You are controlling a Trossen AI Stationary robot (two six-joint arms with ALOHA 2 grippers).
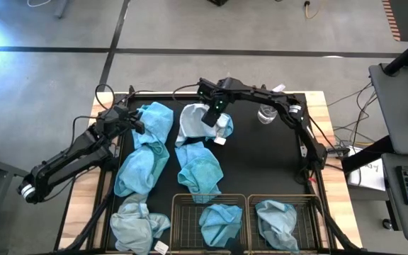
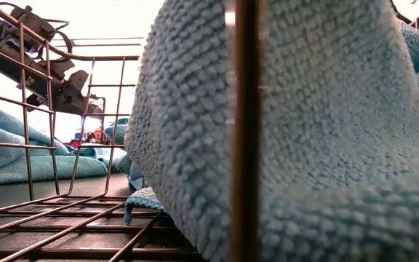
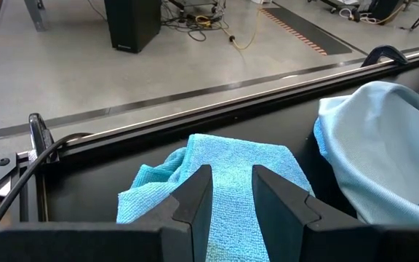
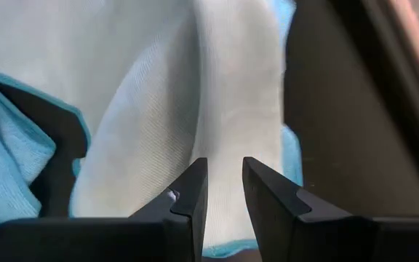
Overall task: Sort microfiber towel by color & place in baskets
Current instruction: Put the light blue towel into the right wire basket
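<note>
Two wire baskets sit side by side at the near edge of the black mat: the left basket (image 1: 209, 221) holds a turquoise towel (image 1: 220, 222), the right basket (image 1: 283, 222) another bluish towel (image 1: 276, 219) bunched against its mesh. In the low view that mesh (image 2: 241, 131) fills the frame with cloth (image 2: 326, 124) pressed against it.

Loose towels crowd the mat's left half. A turquoise towel (image 1: 154, 120) lies at the far left, its long axis running from far edge toward the near side, joined by another turquoise one (image 1: 142, 168) below it. A third turquoise towel (image 1: 200, 170) lies mid-mat, long axis also far-to-near, its near end at the left basket's far rim. A pale grey-blue towel (image 1: 138, 224) lies crumpled at the near left corner, clear of the wooden table (image 1: 78, 212) edge. The mat's right half (image 1: 275, 163) is bare apart from a clear bottle (image 1: 266, 113) near the far edge.

The left gripper (image 3: 231, 191) hovers over the far-left turquoise towel (image 3: 231, 164), fingers narrowly parted, nothing between them. The right gripper (image 4: 224, 185) hangs over a pale towel (image 1: 193, 122) at the mat's far middle, fingers narrowly apart above the pale cloth (image 4: 188, 102); whether they pinch it I cannot tell.
</note>
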